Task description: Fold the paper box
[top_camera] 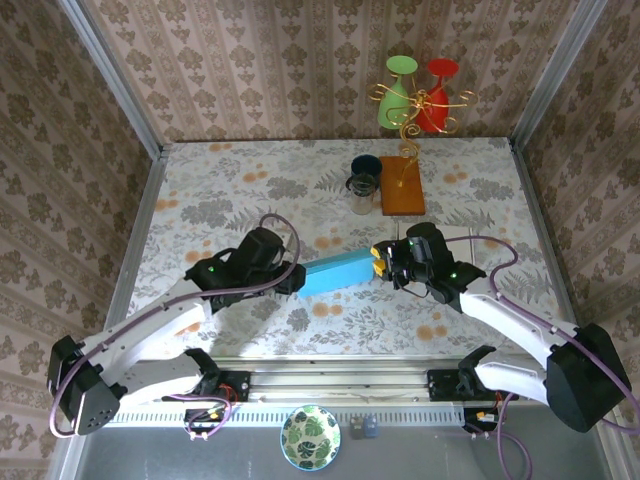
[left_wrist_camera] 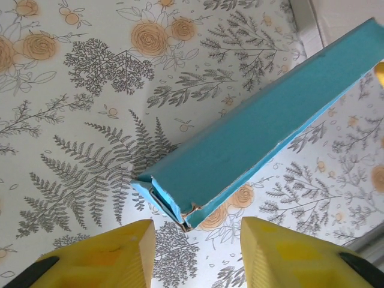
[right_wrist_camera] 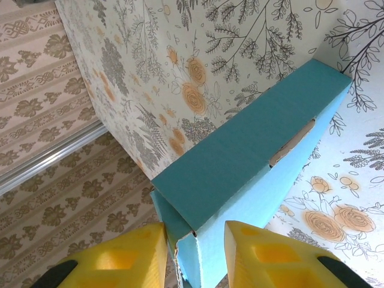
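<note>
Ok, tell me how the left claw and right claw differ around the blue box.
The left claw is open, with the end of the blue box just past its fingertips; the right claw has the other end between its fingers, seemingly gripped. The left claw's gap is wide, the right claw's narrower. Both have yellow fingers.

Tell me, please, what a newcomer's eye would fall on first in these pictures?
The bright blue paper box lies slantwise at the centre of the table, the yellow left fingers and right fingers at its ends. Next, the green and red glasses on a gold wire stand by the far wall.
</note>
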Controlling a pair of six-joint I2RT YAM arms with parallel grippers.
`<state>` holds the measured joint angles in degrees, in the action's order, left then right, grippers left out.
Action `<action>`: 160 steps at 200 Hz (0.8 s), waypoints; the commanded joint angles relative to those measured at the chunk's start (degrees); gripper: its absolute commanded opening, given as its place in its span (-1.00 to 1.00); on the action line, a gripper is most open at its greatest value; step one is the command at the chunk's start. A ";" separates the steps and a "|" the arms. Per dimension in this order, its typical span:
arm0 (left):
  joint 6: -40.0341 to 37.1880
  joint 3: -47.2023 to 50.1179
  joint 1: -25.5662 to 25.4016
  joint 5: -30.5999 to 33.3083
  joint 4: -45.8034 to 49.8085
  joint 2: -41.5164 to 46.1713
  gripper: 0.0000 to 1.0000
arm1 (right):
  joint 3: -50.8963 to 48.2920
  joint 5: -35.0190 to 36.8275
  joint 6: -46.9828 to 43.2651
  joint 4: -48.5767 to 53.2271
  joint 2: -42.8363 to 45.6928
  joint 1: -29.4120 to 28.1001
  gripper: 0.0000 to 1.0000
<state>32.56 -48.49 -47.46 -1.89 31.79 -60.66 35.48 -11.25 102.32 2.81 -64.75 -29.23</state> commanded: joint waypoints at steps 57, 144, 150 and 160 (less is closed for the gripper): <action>22.62 2.85 6.97 -4.96 -0.45 7.18 -0.08 | -0.11 -0.54 -0.76 6.07 -1.01 -0.03 -0.40; 34.52 8.29 9.01 -9.61 -8.64 5.69 -0.09 | -0.06 -0.54 -0.99 5.89 -1.61 -0.03 -0.45; 35.00 8.48 9.10 -9.69 -9.35 5.59 -0.09 | -0.05 -0.53 -1.02 5.96 -1.52 -0.03 -0.45; 35.41 8.58 9.24 -10.04 -10.13 5.17 -0.09 | -0.14 -0.45 -1.02 5.94 -1.51 -0.03 -0.47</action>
<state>64.58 -40.66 -38.83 -10.70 25.56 -55.13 35.57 -11.22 102.00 2.98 -64.88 -29.23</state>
